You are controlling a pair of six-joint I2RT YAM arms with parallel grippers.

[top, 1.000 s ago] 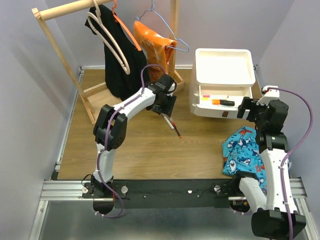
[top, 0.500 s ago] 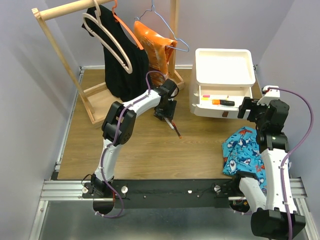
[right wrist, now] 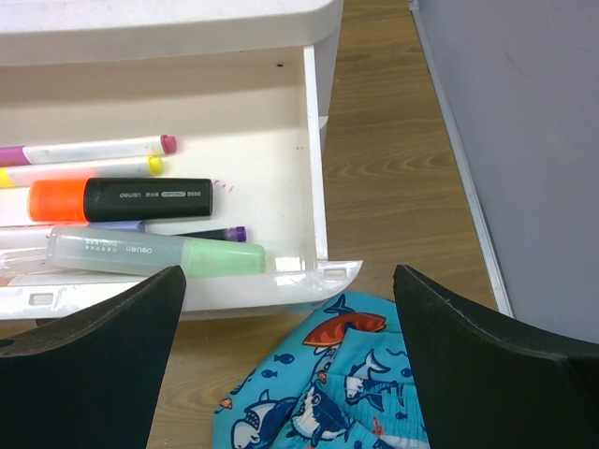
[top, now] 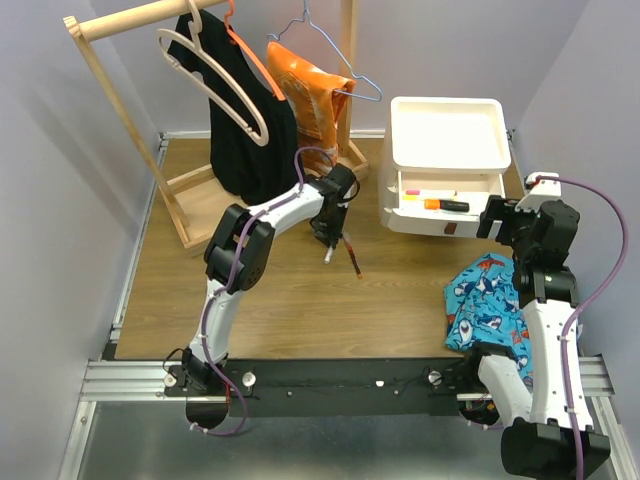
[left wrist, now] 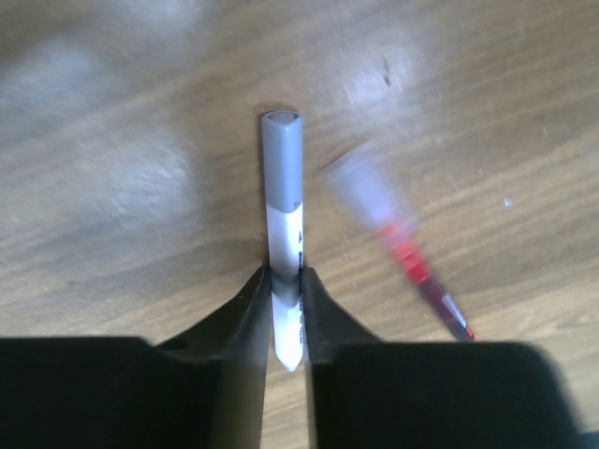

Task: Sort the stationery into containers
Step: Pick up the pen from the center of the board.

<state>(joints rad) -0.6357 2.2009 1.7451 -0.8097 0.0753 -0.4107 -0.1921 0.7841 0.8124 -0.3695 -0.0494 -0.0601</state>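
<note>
My left gripper is shut on a white pen with a grey cap, which points away from the jaws, low over the wooden table. A red pen lies just to its right, blurred. From above, the left gripper stands mid-table with the white pen and red pen below it. The white drawer unit has its top drawer pulled out, holding an orange highlighter, a green highlighter and thin pens. My right gripper hangs open over the drawer's front right corner.
A blue shark-print cloth lies in front of the drawers, under my right gripper. A wooden clothes rack with a black garment and an orange one stands at the back left, just behind the left arm.
My left gripper has come down to the table and closed on the white pen. The pale hanger on the rack has swung. The right arm has not moved.
</note>
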